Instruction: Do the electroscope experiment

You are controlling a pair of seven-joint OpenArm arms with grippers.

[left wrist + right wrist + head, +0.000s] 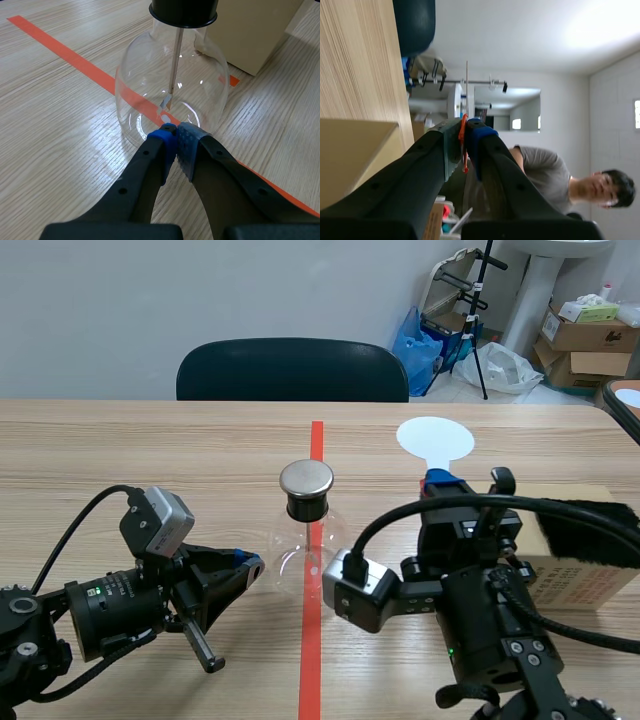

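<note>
Electroscope (305, 540): standing upright mid-table (120, 450) on the tape line. Facing a chair (290, 370) at 12 o'clock. Sitting at 3 o'clock, a box (575, 580), carrying black fur (590, 530) along its top. Lying low at 8 o'clock, left gripper (177, 132), pincer fully closed on nothing, pads meeting, tips right at the bulb's base; touching or not, cannot tell. Rising at 2 o'clock, right gripper (437, 480), pincer clamping a paddle (435, 438) by its thin stem, white round blade pointing toward 12 o'clock, apart from the electroscope. Topping the bulb, metal cap (306, 478) over black stopper (184, 10). Hanging inside, thin rod (176, 60) ending in a small leaf (166, 102).
</note>
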